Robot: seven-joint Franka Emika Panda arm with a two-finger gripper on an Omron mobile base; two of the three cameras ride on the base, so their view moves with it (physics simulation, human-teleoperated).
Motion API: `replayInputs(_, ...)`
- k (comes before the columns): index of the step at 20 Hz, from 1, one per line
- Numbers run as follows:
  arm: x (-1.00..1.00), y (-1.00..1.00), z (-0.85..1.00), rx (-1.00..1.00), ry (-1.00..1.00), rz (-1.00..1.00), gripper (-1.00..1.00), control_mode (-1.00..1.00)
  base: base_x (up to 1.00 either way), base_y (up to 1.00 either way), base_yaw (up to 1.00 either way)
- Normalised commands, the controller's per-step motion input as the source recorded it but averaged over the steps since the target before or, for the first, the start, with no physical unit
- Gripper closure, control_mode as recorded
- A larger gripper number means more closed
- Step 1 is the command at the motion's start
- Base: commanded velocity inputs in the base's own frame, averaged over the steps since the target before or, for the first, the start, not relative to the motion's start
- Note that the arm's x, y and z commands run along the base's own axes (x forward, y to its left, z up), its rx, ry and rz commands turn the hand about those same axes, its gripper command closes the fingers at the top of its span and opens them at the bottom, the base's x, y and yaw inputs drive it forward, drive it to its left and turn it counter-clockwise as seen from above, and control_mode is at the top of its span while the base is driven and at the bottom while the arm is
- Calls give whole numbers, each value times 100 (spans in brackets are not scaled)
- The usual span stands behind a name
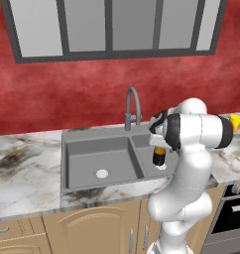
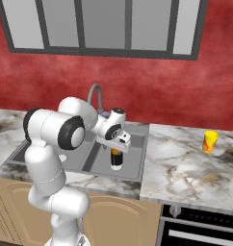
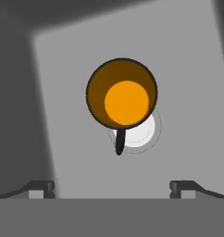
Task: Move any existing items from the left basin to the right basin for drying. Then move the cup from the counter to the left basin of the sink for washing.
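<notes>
The mug [image 2: 116, 160] stands on the right basin's [image 2: 136, 161] drain; the left basin [image 1: 97, 158] lies left, the cup [image 2: 210, 141] on the counter [image 2: 186, 168] right.

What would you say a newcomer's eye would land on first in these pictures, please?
Probably the black mug with an orange inside, standing in the right basin over its white drain, with the open gripper hanging straight above it. Next, the yellow cup alone on the marble counter to the sink's right.

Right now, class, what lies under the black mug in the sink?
The black mug stands in the right basin over its white drain. Part of the drain peeks out; the rest is covered.
</notes>
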Motion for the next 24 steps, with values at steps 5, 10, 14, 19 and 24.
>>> replayInputs(5, -17, -5, 41, 0, 0, 0, -100, -100, 0, 0, 0)
replayInputs(10, -20, -11, 43, 0, 0, 0, -100, -100, 0, 0, 0)
replayInputs(14, -26, -19, 40, 0, 0, 0, -100, -100, 0, 0, 0)
replayInputs(19, -28, -24, 39, 0, 0, 0, -100, -100, 0, 0, 0)
replayInputs(24, -25, -30, 41, 0, 0, -1, -100, -100, 0, 0, 0)
